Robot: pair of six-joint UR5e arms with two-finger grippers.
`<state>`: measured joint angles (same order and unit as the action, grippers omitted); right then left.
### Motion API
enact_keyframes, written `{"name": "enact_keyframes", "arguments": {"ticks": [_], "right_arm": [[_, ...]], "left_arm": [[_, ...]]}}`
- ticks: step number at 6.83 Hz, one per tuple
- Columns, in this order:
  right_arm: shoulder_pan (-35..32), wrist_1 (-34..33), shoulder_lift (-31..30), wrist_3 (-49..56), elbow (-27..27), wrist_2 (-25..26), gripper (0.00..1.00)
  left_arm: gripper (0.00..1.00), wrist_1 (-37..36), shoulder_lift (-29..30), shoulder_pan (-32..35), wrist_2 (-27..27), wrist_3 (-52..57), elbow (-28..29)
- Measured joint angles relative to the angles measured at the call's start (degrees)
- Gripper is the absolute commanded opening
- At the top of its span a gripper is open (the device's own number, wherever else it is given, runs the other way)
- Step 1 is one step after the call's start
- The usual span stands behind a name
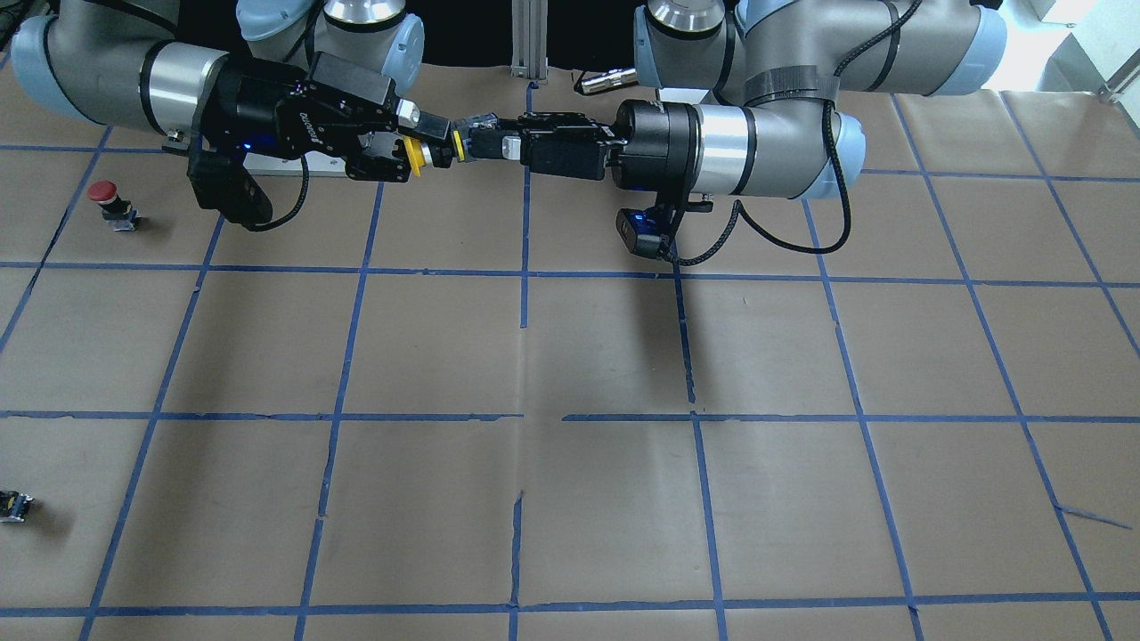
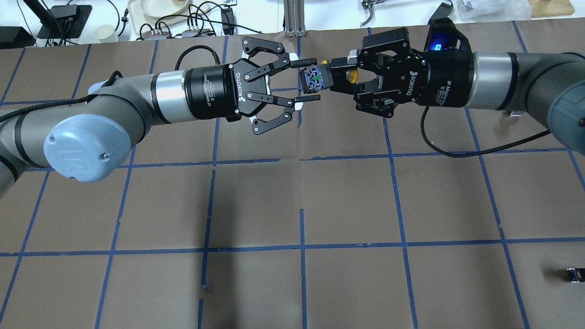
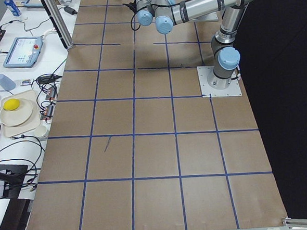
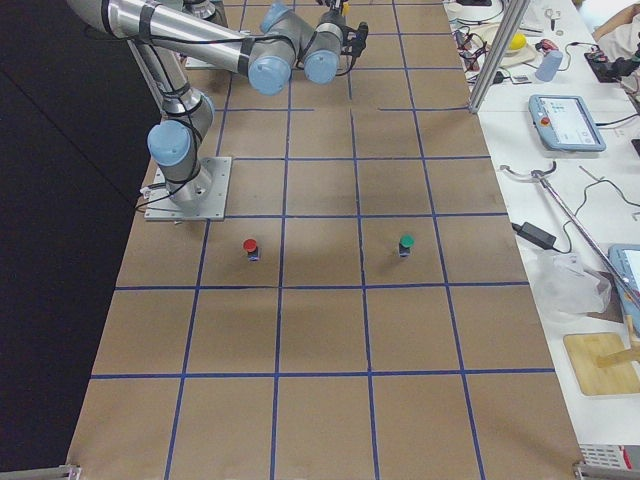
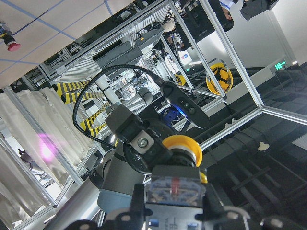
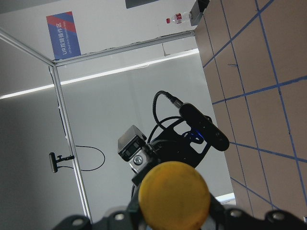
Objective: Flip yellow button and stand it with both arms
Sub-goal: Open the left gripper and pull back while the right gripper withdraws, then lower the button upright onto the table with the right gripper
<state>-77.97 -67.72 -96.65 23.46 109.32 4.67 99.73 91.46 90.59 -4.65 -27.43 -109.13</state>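
Note:
The yellow button is held level in the air between both grippers, above the table's far middle. My right gripper is shut on its silver collar, with the yellow cap inside the fingers. My left gripper is open, one finger on each side of the black-grey block base, with a small gap to it. In the left wrist view the base faces the camera and the cap lies behind it. In the right wrist view the cap fills the lower middle.
A red-capped button stands on the table near the robot's right side and also shows in the exterior right view. A green-capped button stands beside it. The green-capped button's base shows at the front view's left edge.

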Motion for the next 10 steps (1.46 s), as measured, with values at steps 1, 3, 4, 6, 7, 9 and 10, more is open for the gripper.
{"name": "enact_keyframes", "arguments": {"ticks": [1,3,4,6,7,9,10], "right_arm": [[0.08,0.00,-0.51,-0.20,-0.15,0.00,0.15],[0.72,-0.49,-0.71,-0.46,-0.62,0.99,0.15],[2.35,-1.20,-0.66,-0.48,-1.51,3.84,0.15],[8.69,-5.55,0.26,-0.29,-3.85,15.05,0.15],[10.61,-12.19,0.93,-0.19,-4.00,23.95,0.15],[11.52,-25.97,2.93,0.41,-3.68,42.48,0.14],[11.57,-32.26,5.50,1.41,-3.63,51.66,0.13]], "left_arm": [[0.96,0.00,-0.28,-0.06,0.12,-0.15,0.19],[0.97,-1.79,-1.07,-1.04,3.43,-1.34,0.68],[0.97,-7.47,-1.04,-2.64,12.22,-6.20,1.42],[0.97,-21.38,-0.51,-5.37,34.96,-18.06,3.73],[0.98,-23.89,-0.26,-5.80,46.69,-17.70,5.02],[1.00,-22.44,-0.72,-6.04,71.02,-2.09,7.78],[1.00,-19.82,-1.69,-5.87,83.56,8.96,8.38]]}}
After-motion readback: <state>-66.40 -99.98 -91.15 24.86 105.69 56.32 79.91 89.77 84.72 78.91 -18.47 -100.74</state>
